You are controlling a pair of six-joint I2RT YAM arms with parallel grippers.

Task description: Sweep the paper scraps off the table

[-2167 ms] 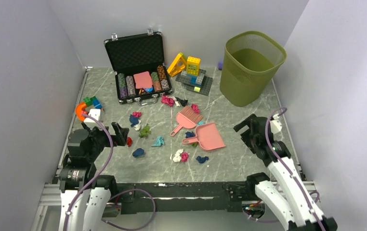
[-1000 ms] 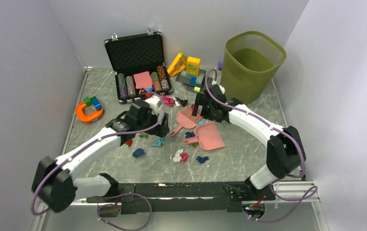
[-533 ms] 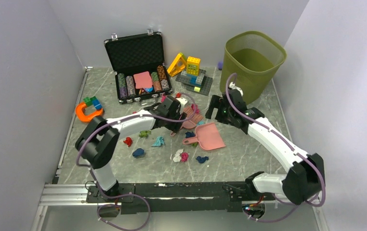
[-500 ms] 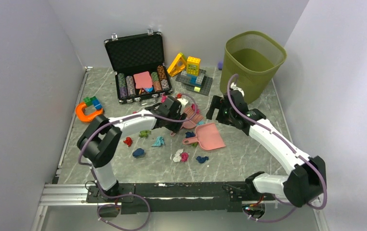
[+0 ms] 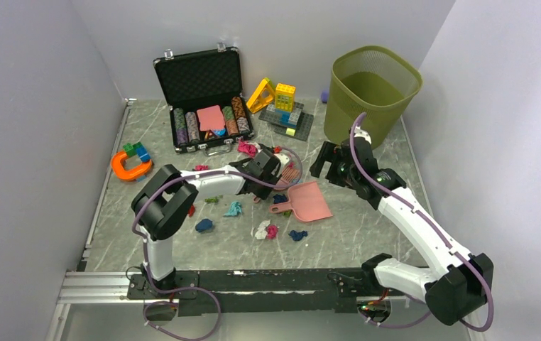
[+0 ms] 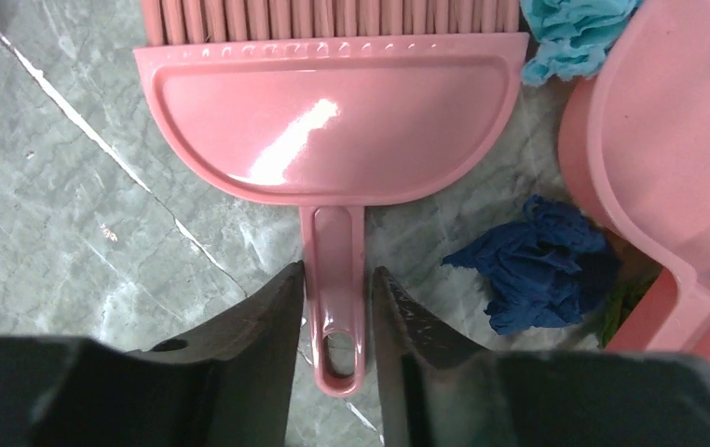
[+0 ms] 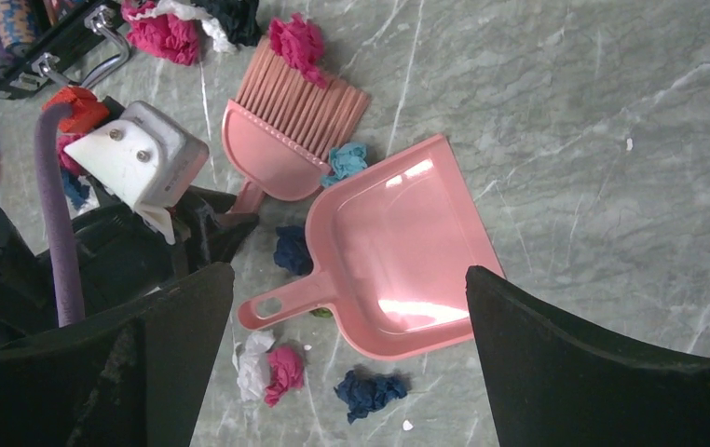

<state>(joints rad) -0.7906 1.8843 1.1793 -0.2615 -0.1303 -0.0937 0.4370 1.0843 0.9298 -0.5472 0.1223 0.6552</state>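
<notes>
Paper scraps lie over the table (image 5: 367,227): a blue wad (image 5: 204,225), a teal one (image 5: 233,209), a white-and-pink pair (image 5: 264,230) and a navy one (image 5: 297,235). A pink brush (image 6: 333,121) lies beside a pink dustpan (image 5: 309,200). My left gripper (image 6: 337,289) is low on the table, its jaws pressed close on both sides of the brush handle (image 6: 334,270). A blue wad (image 6: 538,263) lies just right of that handle. My right gripper (image 7: 348,273) hovers wide open above the dustpan (image 7: 398,251), holding nothing.
A green wastebasket (image 5: 370,96) stands at the back right. An open black case of poker chips (image 5: 200,92) and building blocks (image 5: 285,106) sit along the back. An orange horseshoe toy (image 5: 129,165) lies at the left. Pink wads (image 5: 246,148) lie in front of the case.
My left arm reached out from the near left to the brush and its jaws narrowed round the handle. My right arm shifted leftward, staying open above the dustpan.
</notes>
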